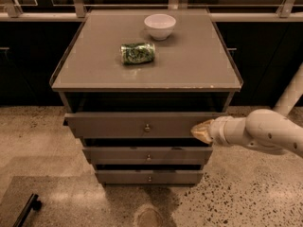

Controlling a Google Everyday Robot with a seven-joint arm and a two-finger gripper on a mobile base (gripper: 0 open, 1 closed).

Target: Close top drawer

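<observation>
The top drawer (118,125) is the widest grey-brown front with a small round knob (147,126) at its centre. It stands pulled out a little, with a dark gap above it under the cabinet top. My gripper (201,131) comes in from the right on a white arm and its yellowish tip lies against the right part of the drawer front. Below are two narrower drawer fronts (147,155) with similar knobs.
On the cabinet top (199,65) lie a green can (138,52) on its side and a white bowl (159,26) at the back. Dark cabinets and a rail run behind. A dark object (26,211) lies on the speckled floor at bottom left.
</observation>
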